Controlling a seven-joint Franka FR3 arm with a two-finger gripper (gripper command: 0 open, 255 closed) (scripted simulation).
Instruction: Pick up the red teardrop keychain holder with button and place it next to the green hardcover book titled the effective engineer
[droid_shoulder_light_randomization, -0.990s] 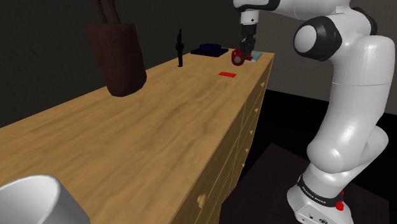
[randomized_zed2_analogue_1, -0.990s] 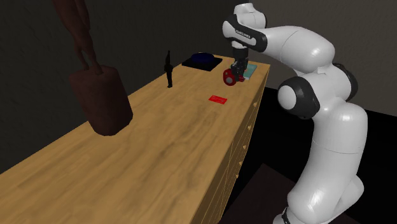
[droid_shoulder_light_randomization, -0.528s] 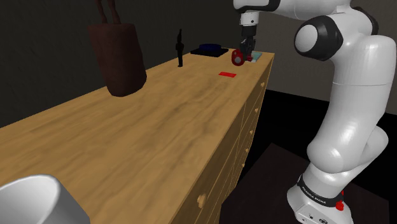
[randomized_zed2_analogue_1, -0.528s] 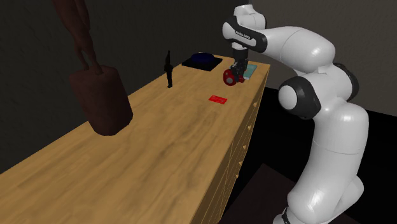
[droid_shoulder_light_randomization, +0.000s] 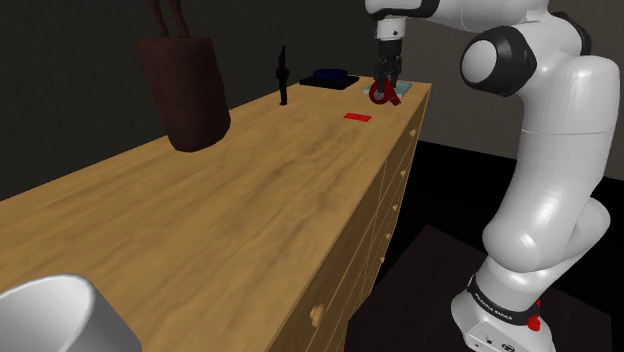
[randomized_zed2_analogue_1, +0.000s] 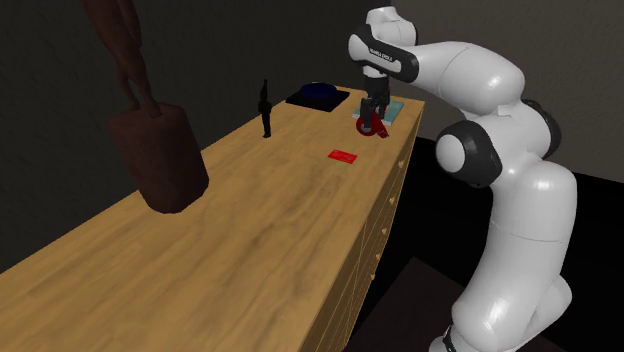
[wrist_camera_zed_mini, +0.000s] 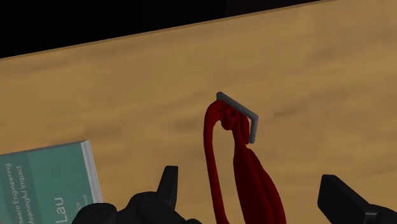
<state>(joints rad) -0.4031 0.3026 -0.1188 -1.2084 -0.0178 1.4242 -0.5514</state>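
Where the wooden dresser (droid_shoulder_light_randomization: 250, 190) top ends, upper centre-right of the shoulder view, the black gripper (droid_shoulder_light_randomization: 384, 78) points down over the red keychain (droid_shoulder_light_randomization: 379, 94). Seen from the wrist, the fingers (wrist_camera_zed_mini: 169, 186) stand well apart with the keychain's red loop and grey metal clip between them. Neither finger appears to touch it, though the fingertips are partly cut off by the frame edge. The keychain seems to lie on the bare wood, just beside the green book (wrist_camera_zed_mini: 44, 184), which sits at the dresser's far corner. Nearer the camera on the same top are a small red card (droid_shoulder_light_randomization: 357, 117), a black figurine (droid_shoulder_light_randomization: 283, 75) and a dark brown bag (droid_shoulder_light_randomization: 187, 95) toward the upper left.
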